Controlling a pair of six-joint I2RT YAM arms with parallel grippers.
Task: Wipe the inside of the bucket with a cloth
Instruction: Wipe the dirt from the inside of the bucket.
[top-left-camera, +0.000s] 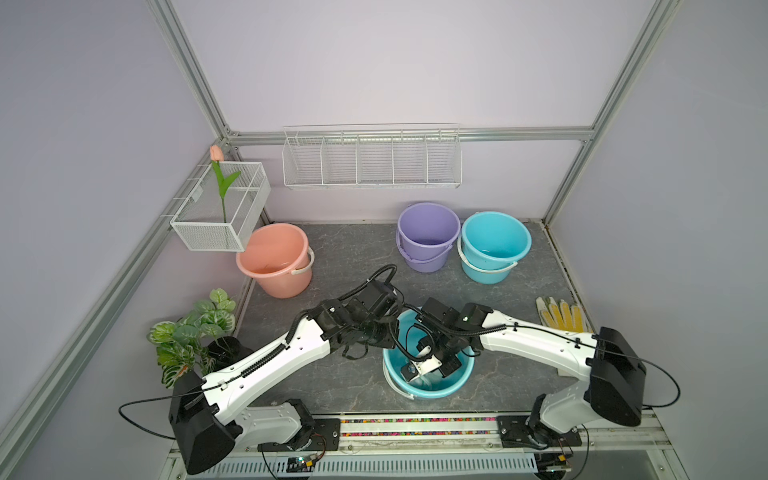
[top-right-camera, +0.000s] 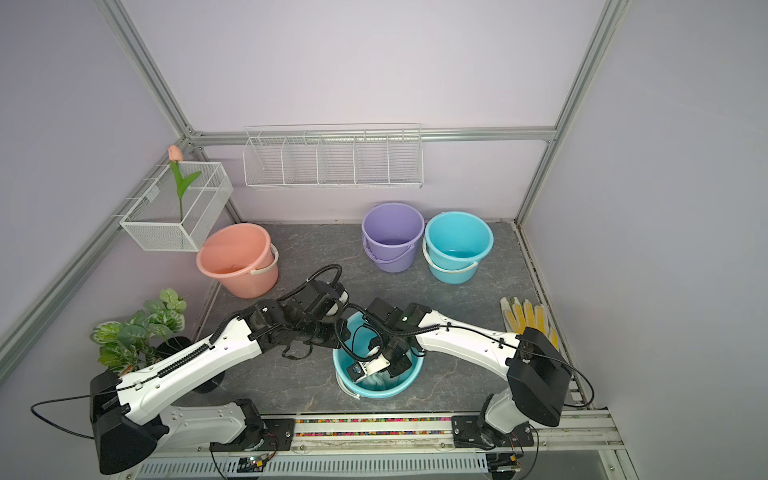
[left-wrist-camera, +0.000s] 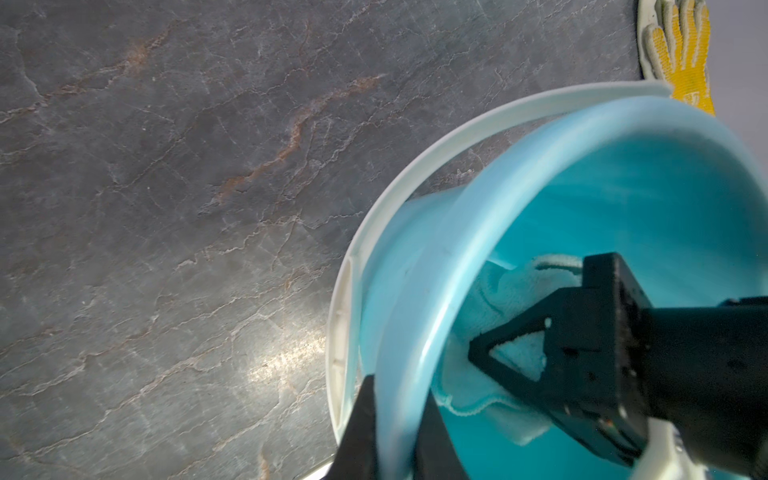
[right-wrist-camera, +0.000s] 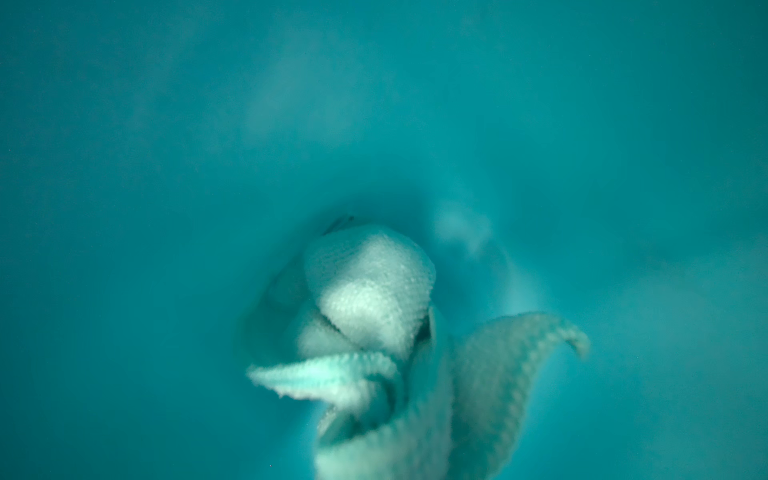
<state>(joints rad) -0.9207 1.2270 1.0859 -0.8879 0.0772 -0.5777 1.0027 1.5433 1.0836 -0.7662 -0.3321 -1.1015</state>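
Hiding the tips of the right claw (left-wrist-camera: 473, 353) from its wrist camera, the bunched mint cloth (right-wrist-camera: 374, 291) sits low inside the near teal bucket (top-left-camera: 436, 391); claw clamped on it. Left claw (left-wrist-camera: 397, 432), cut off at frame edge, pinches bucket rim. From above, cloth barely shows.

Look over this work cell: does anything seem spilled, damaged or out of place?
Nothing looks spilled or damaged. The only stray item is a yellow-and-white work glove lying loose on the table by its right edge, apart from the bucket that holds the cloth.
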